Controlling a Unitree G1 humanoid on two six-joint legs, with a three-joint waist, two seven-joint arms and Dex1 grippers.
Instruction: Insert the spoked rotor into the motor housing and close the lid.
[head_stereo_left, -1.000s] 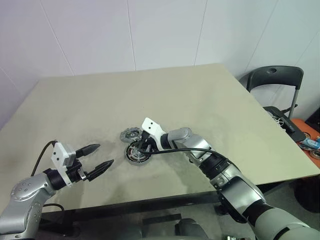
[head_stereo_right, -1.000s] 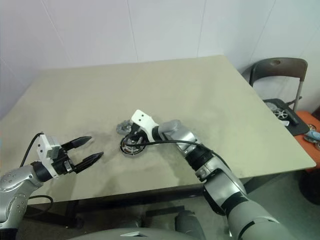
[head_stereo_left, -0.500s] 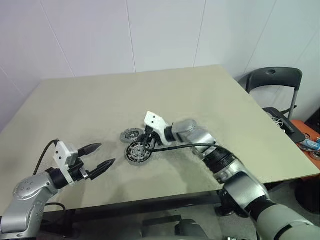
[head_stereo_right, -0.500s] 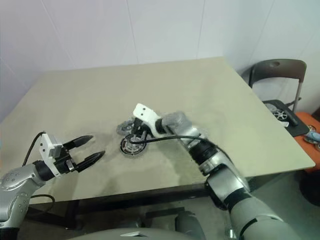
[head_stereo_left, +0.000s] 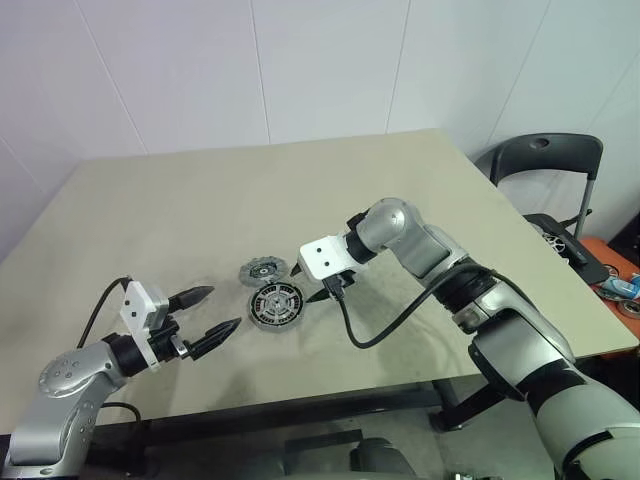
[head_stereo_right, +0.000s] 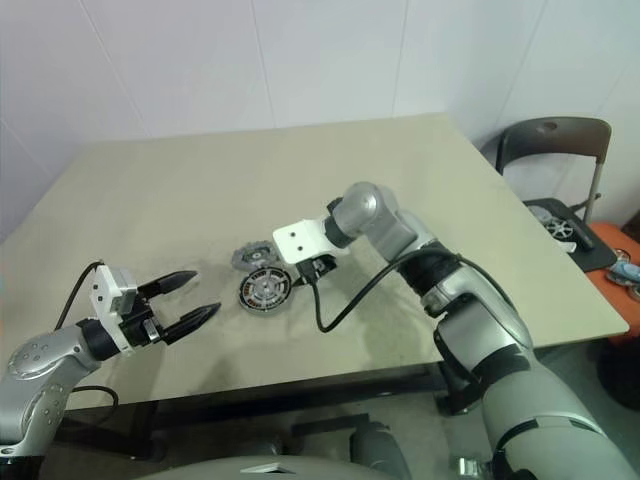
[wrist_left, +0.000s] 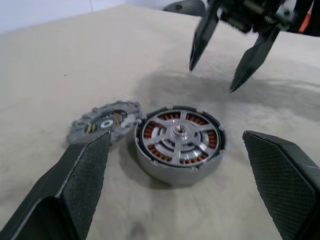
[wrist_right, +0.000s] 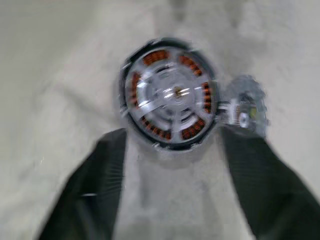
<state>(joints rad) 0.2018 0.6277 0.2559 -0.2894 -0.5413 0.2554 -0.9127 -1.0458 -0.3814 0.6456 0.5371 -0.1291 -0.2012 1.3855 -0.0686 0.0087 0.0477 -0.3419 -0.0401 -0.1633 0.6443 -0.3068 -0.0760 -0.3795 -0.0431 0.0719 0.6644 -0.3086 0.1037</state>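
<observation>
Beige tabletop (head_stereo_left: 420, 200) fills my view, backed by a plain white panelled wall, with a dark chair (head_stereo_left: 545, 165) off the far right corner. Near the middle of the table I see the motor housing (head_stereo_left: 276, 305) with the spoked rotor (wrist_left: 179, 136) already seated in it: silver spokes over copper-brown windings that show through the gaps. Touching its far-left edge lies the lid (head_stereo_left: 263, 269), flat, grey and notched round the rim. I count one housing, one rotor and one lid. My right gripper (head_stereo_left: 322, 294) hangs just above and to the right of the housing with its fingers spread apart and nothing between them; in the left wrist view the two black tips stand clear of the table. My left gripper (head_stereo_left: 204, 319) waits to the left of the housing, jaws wide and empty, pointing toward it. By my reckoning the rotor step is done and the lid is what remains. I judge the lid to be rigid metal, thin and fairly light, so it will not flex, but lying flat it offers little to pinch; the notched edge should give the pads some bite, so I would take it across its diameter at the rim. The housing looks heavier and should stay put, though smooth metal could slide on the table if nudged sideways.
</observation>
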